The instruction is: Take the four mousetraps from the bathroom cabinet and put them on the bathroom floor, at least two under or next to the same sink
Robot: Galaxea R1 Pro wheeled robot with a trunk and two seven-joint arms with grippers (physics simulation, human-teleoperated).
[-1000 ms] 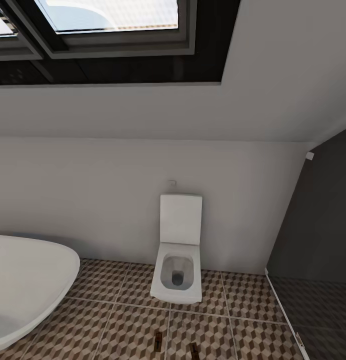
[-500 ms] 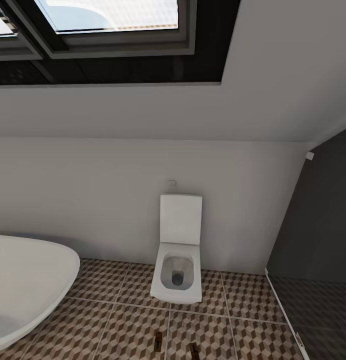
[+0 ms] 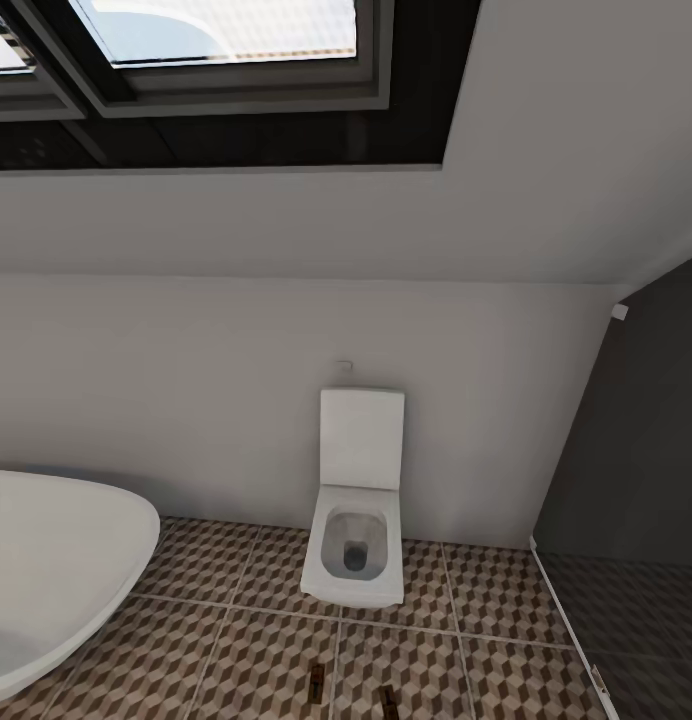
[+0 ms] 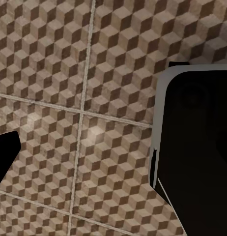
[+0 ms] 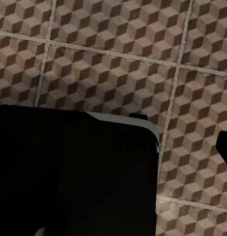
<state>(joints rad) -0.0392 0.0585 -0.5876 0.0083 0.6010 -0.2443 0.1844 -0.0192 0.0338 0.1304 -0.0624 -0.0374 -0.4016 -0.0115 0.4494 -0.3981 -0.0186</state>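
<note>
Bathtub (image 3: 56, 570): white oval rim at the far left of my head view; it stands on the floor and is no part of my job.
Floor (image 3: 236, 660): cube-patterned tiles with pale grout, the surface where all four traps must end up.
Small dark objects (image 3: 317, 683): two thin brown pieces lie on the tiles near the lower edge, just in front of the toilet; they may be mousetraps already set down, but they are too small for me to be sure.
Toilet (image 3: 356, 500): square, white, lid raised against the grey wall.
Dark partition (image 3: 636, 450): fills the right side.
Left wrist: I look down on the floor (image 4: 84, 113) past a dark, pale-edged robot body; I cannot tell how the fingers stand.
Right wrist: the same tiles (image 5: 113, 59) and dark body; finger spacing cannot be told, and nothing is seen held.
Judgement: I appear to be between trips, with cabinet and sink elsewhere.
</note>
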